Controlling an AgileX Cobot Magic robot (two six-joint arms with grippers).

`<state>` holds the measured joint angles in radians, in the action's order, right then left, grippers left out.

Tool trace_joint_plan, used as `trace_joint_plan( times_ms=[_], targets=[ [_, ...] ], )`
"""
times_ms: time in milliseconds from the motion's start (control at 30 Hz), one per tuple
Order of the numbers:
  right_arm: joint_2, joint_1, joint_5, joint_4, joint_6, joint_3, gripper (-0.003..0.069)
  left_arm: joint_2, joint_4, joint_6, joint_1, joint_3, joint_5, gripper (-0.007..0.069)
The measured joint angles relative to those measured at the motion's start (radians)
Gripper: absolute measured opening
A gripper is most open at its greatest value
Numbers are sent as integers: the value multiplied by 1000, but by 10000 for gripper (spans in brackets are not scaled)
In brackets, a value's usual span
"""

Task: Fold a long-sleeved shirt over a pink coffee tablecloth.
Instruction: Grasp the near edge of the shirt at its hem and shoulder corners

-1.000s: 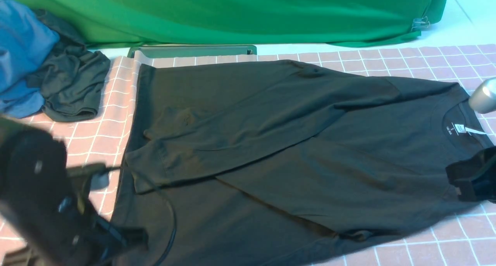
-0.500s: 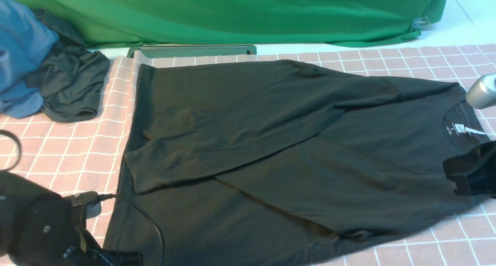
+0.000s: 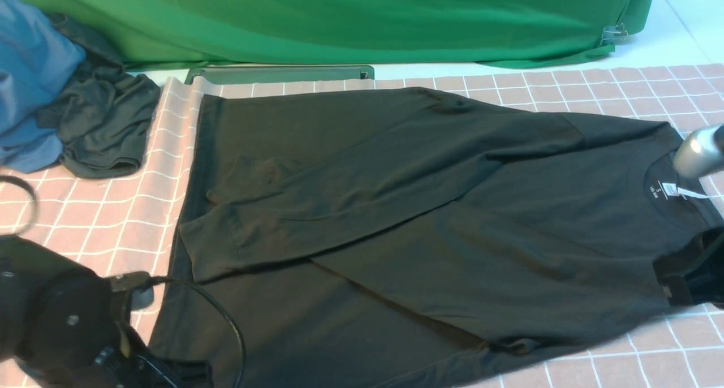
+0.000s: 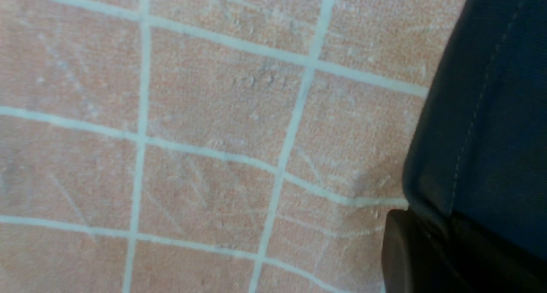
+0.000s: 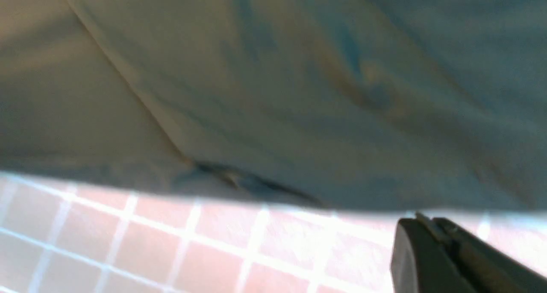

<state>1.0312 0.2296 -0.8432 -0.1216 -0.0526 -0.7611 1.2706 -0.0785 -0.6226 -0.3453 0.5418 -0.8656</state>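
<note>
Seemingly starting the body fold: long-sleeved shirt [image 3: 430, 218] spread across the pink coffee tablecloth's [image 3: 102, 218] middle, left gripper [image 3: 189, 372] clamped on its hem, right gripper [image 3: 679, 277] closed by the shoulder, hold unclear. Next, lift both evenly.

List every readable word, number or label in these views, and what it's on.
"S": neck print inside the collar of the long-sleeved shirt, front view.
Line under the "S": looks like size figures, too small to read.
Beside it, a white sewn tag: its print is blurred and unreadable.
Both wrist views: no text.
</note>
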Motion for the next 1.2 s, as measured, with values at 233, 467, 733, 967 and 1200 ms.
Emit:
trace_joint_plan(
  times_ms=[233, 467, 733, 967, 1200],
  targets=[
    [151, -217, -161, 36, 13, -82, 36, -174, -27, 2, -1, 11, -99, 34],
    [330, -294, -168, -31, -25, -89, 218, -241, -58, -7, -1, 10, -122, 34],
    [527, -294, -45, -100, 24, -89, 556, -241, -59, -15, -1, 10, -99, 34],
    [653, -294, 27, -187, 13, -91, 497, -241, -59, -21, -1, 10, -76, 34],
    [664, -286, 45, -188, -79, -92, 82, -241, -59, -36, -1, 16, -46, 34]
  ],
)
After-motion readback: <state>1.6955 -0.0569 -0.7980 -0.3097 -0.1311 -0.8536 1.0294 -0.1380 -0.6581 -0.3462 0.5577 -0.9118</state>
